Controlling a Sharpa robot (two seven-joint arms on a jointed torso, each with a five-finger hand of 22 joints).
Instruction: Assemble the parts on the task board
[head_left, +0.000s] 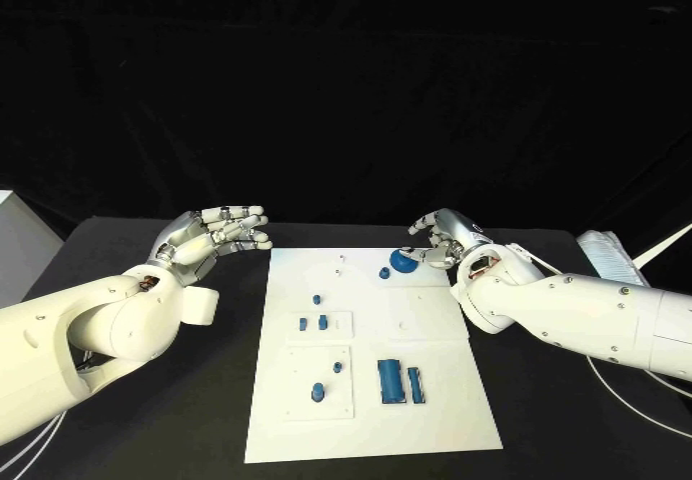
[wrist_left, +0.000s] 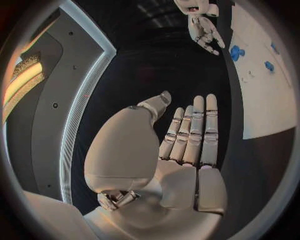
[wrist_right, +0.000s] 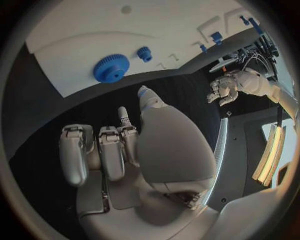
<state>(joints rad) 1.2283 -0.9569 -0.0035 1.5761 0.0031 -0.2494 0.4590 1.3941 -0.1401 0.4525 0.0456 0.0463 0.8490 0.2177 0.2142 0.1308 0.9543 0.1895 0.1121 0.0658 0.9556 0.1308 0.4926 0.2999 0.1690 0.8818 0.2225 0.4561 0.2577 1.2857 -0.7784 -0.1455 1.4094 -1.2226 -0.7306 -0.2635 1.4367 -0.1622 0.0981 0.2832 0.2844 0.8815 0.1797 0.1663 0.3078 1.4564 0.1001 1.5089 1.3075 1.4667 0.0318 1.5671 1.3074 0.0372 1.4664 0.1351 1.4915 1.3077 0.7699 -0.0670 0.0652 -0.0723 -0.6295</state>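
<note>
blue gear (head_left: 404, 261) beside right hand (head_left: 440, 236)

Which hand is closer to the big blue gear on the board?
Right. The right hand hovers beside the big blue gear; the left hand is off the task board's far side.

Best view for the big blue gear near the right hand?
Right wrist view: the large gear lies unobstructed on the task board, teeth visible. In the head view the right hand partly hides the gear. The left wrist view shows it small, far off.
</note>
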